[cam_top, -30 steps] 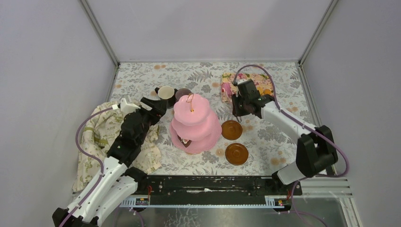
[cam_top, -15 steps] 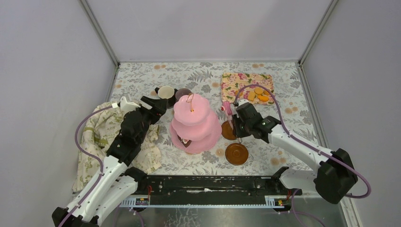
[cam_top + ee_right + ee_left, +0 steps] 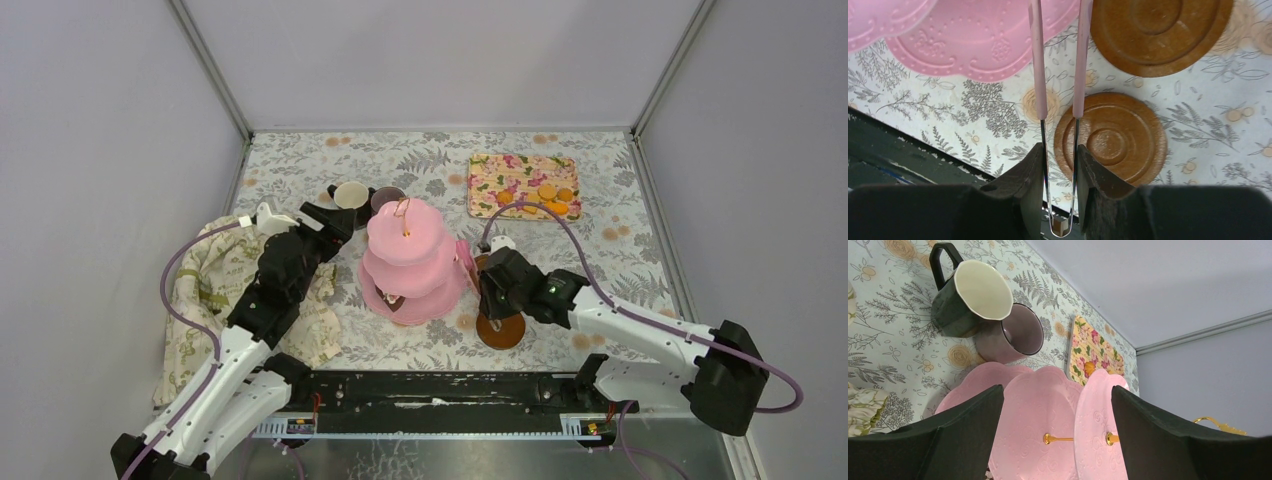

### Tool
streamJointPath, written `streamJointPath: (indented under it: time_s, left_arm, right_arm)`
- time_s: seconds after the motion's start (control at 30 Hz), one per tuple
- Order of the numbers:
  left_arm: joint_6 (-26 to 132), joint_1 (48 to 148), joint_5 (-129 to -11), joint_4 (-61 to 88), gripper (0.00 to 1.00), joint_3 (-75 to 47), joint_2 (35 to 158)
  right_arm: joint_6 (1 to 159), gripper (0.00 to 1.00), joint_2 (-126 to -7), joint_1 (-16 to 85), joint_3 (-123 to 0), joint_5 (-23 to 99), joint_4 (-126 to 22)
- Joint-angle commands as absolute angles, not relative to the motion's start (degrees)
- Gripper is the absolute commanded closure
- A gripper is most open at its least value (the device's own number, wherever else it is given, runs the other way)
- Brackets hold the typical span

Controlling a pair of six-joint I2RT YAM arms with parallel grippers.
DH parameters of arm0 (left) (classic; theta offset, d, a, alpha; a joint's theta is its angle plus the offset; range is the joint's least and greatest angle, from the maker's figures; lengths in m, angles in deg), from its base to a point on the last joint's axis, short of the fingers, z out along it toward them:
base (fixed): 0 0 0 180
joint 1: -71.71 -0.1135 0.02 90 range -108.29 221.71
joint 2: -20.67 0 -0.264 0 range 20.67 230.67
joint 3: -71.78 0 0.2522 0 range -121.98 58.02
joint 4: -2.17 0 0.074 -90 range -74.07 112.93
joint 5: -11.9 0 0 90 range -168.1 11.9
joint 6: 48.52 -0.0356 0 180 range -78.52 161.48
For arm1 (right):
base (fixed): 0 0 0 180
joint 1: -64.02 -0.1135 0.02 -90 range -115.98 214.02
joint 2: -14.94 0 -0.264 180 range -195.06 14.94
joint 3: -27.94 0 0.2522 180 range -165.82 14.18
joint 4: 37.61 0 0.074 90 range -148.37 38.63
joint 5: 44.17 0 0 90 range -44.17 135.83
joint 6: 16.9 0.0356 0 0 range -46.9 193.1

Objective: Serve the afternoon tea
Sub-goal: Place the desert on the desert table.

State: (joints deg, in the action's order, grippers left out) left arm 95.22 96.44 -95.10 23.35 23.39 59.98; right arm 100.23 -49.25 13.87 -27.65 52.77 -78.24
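At centre, scalloped pink stand (image 3: 420,246), perhaps one sweet (image 3: 392,300)

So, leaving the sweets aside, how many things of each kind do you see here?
Mugs: 2
Saucers: 2
Cake stand: 1
Tray: 1
Cloth: 1
Tongs: 1
Total: 8

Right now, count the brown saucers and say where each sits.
2. The far saucer lies beside the cake stand; the near saucer lies just robot-side of it, by the tongs in the right hand. None seems hidden.
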Motion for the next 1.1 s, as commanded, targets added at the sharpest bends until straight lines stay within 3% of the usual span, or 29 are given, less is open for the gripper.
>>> streamJointPath:
  time_s: [0.0, 0.27, 0.63, 1.07]
  left_arm:
    - [93.6, 96.8, -96.5, 21.6, 0.13, 21.7, 60.2]
    - [93.4, 96.8, -96.5, 20.5, 0.13, 22.3, 60.7]
    - [93.5, 96.8, -96.3, 19.9, 0.13, 23.1, 60.7]
    - [93.8, 96.8, -96.0, 19.5, 0.14, 24.0, 60.5]
  right_arm:
    - [104.4, 0.91, -50.7, 9.0, -28.1, 56.0, -76.5]
    - [108.1, 0.90, -56.8, -1.3, -30.0, 59.3, -75.1]
    - [107.9, 0.89, -61.5, -2.9, -31.5, 59.7, -72.6]
    - [107.7, 0.72, -64.9, -2.9, -32.8, 59.5, -71.9]
